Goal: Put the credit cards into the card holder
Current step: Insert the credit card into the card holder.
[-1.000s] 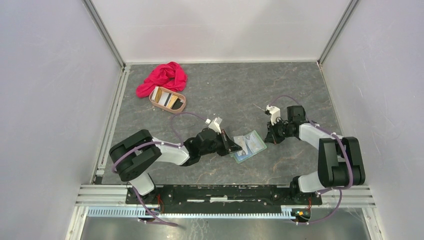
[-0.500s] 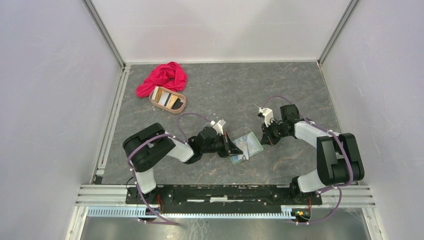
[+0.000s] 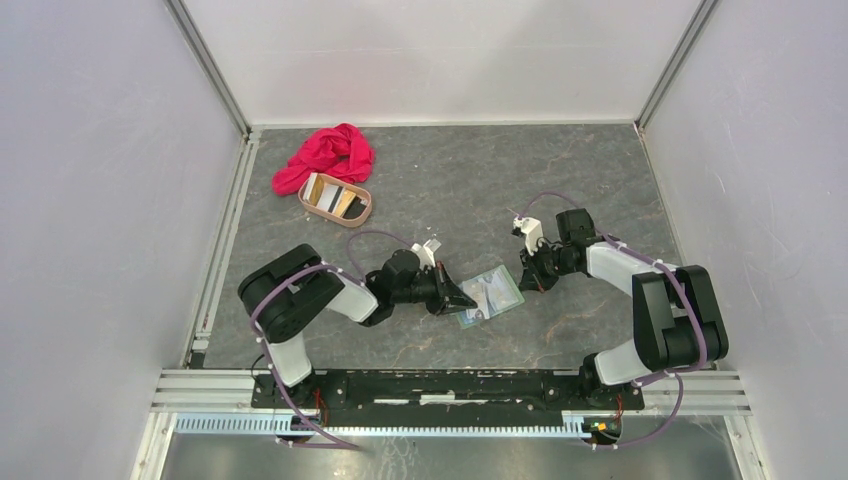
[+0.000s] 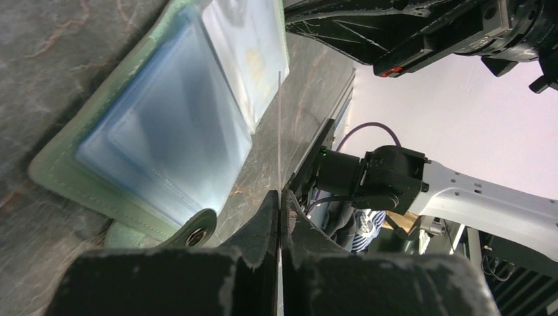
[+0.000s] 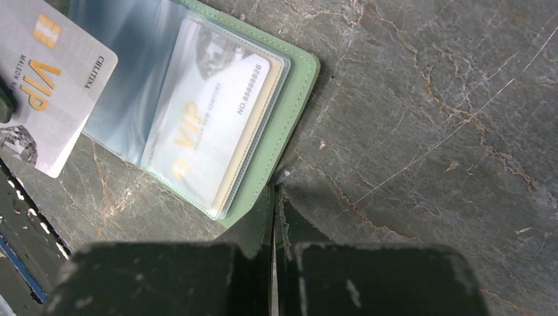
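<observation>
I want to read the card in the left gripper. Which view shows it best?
The right wrist view: the silvery card faces the camera, VIP lettering legible, at the open card holder. The left wrist view shows it edge-on, a thin line rising from the left gripper. The top view shows it too small to read.

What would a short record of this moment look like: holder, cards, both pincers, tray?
card holder: lying open, clear pockets facing up
loaded card: one white VIP card inside a clear sleeve
left pincer: shut on a silver VIP card, held at the holder's open side
right pincer: shut, tips at the holder's green edge; cannot tell whether it presses on it
tray: far left, more cards inside
red cloth: bunched behind the tray
</observation>
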You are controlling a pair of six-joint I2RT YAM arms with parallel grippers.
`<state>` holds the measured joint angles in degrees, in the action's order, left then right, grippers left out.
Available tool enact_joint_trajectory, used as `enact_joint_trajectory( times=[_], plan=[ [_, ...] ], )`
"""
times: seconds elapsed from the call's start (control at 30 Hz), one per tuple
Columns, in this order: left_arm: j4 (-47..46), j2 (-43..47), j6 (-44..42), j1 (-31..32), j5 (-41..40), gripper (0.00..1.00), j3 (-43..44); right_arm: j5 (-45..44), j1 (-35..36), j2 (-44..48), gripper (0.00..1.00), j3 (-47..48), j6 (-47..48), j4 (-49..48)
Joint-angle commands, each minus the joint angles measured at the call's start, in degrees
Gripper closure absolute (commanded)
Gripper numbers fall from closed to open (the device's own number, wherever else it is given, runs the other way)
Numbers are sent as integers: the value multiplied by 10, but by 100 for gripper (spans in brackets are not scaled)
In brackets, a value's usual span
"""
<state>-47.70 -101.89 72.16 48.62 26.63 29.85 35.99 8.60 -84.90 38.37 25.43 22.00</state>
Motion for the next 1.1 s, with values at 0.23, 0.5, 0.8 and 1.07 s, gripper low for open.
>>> enact_joint_trajectory(
  times=[0.23,0.5,0.8,1.07],
  plan=[
    [-21,-43,45,-1,42,98,40,2,7,-7,100,14,7,9],
    [-10,-67,47,-2,39,98,48,0,7,-7,100,15,6,9],
    [0,-75,56,-5,30,98,44,0,8,-7,100,15,5,8],
    [-5,-87,76,-9,23,98,39,0,8,-4,100,16,4,8]
  ],
)
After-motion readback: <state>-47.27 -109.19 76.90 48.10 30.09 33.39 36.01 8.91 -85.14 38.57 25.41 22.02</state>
